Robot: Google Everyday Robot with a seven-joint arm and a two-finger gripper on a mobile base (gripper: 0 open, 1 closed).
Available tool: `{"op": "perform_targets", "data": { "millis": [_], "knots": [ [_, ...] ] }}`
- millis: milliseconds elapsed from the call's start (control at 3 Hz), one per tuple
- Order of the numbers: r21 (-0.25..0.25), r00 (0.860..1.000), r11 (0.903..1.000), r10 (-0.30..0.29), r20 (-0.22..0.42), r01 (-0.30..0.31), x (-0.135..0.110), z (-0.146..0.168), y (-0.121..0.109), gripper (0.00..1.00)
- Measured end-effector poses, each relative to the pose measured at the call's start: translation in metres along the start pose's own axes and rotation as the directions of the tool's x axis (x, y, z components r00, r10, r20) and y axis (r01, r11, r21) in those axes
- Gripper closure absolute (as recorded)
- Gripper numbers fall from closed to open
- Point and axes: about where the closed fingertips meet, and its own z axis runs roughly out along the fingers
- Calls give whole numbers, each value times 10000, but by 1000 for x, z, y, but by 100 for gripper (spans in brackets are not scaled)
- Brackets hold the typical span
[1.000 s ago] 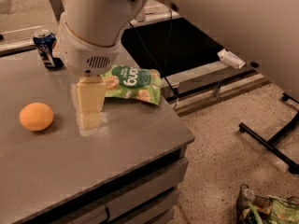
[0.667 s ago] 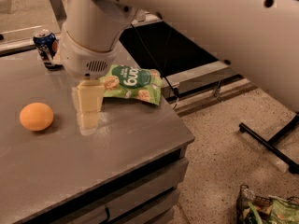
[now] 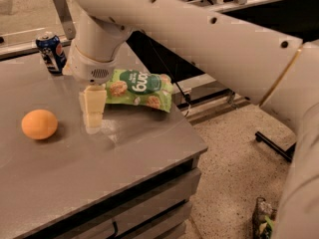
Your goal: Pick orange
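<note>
The orange [image 3: 39, 124] is a smooth, round orange-yellow fruit lying on the grey table [image 3: 124, 158] near its left side. My gripper [image 3: 92, 114] hangs from the white arm and points down, just above the table top. It is to the right of the orange, about one orange-width away, and does not touch it. Nothing shows in the gripper.
A blue soda can [image 3: 51, 51] stands at the back left of the table. A green snack bag [image 3: 139, 88] lies just right of the gripper. The table's right edge drops to a speckled floor with a black stand leg [image 3: 274, 146].
The arm's upper links have swung further across the top and right of the view. The gripper has shifted over the table and come lower. The orange has not moved.
</note>
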Motion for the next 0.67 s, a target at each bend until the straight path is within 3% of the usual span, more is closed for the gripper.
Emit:
{"op": "perform_targets", "data": {
  "millis": [333,667],
  "knots": [
    [-30,9999,10000,75,147,-75,4,20,-23,0],
    [-141,9987,9999,-43,508,50,-9,38,-34,0]
  ]
}}
